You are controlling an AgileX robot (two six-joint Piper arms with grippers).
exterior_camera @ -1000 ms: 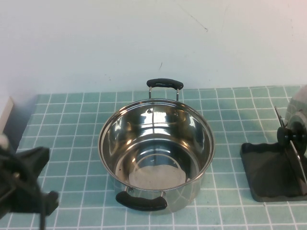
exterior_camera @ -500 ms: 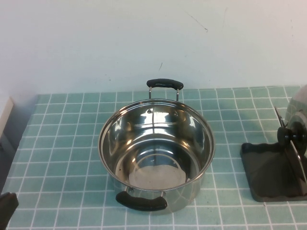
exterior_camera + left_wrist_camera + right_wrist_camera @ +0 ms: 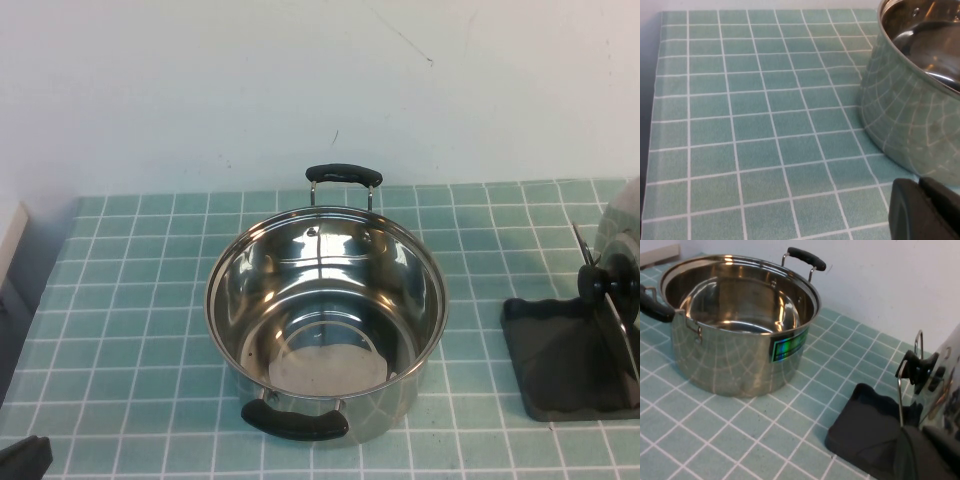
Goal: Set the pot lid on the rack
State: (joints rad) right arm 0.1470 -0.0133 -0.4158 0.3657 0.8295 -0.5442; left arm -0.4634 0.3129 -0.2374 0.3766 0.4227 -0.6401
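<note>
The pot lid [image 3: 627, 330] stands on edge in the rack [image 3: 560, 365] at the table's right, its black knob [image 3: 612, 283] facing the pot. In the right wrist view the lid [image 3: 942, 390] leans in the wire loops over the dark tray of the rack [image 3: 865, 432]. My right gripper [image 3: 916, 428] hovers just beside the lid and rack, shut and empty; it is out of the high view. My left gripper [image 3: 919, 184] is shut and empty, low by the pot's near left side; only a tip [image 3: 25, 458] shows in the high view.
The open steel pot [image 3: 325, 300] with two black handles stands mid-table, and also shows in the left wrist view [image 3: 910, 115] and the right wrist view [image 3: 740, 355]. A white wall is behind. The table's left edge [image 3: 655, 125] is near my left arm.
My left arm has drawn back down and left, leaving only a tip at the high view's bottom left corner. The lid, rack and pot have not moved.
</note>
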